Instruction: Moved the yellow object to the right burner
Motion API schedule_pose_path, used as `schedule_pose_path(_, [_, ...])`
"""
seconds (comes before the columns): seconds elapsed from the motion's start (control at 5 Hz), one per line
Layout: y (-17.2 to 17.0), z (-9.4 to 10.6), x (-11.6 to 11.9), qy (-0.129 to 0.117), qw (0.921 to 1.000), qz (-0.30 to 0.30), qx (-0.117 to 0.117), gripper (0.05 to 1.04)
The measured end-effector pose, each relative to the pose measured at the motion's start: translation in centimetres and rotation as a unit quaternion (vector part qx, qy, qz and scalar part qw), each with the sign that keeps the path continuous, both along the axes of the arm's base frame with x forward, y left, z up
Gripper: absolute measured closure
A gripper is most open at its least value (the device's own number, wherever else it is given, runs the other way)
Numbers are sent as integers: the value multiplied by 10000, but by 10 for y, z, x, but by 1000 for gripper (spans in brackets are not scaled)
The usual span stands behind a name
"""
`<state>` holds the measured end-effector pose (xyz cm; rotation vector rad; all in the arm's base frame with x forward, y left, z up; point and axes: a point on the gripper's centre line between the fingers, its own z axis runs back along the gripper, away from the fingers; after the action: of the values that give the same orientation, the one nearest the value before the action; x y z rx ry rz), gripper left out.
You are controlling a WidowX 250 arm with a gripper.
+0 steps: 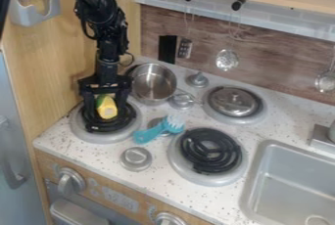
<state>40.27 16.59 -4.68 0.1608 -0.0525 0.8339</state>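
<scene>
In the camera view we see a chunky yellow thing (pixel 107 111), with green along its top left side and a paler, blunt end facing us. It is over the black rings of the front left burner (pixel 106 136), not on the right burner (pixel 210 150). The black claw (pixel 105 109) hangs straight down over that same spot. The yellow thing is low down between its two fingers, one on each side of it. We see the fingers closed on the yellow thing, and the claw seems to have hold of it, though the dark parts down low are hard for us to make out. Near the claw we see a shiny pot (pixel 154 83), and a blue-green brush (pixel 157 130) lies between the two front burners.
</scene>
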Motion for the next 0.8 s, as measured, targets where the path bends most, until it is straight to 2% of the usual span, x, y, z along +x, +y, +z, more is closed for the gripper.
schedule_pose_path(0.2, [-4,0,-1,59,9997,-232,75,373])
schedule_pose_path(0.4, [-25,4,-6,100,9955,-915,205,381])
schedule_pose_path(0.6, [-53,22,-10,-11,9855,-1697,94,382])
schedule_pose_path(0.8, [-109,49,-7,-171,9546,-2972,-80,382])
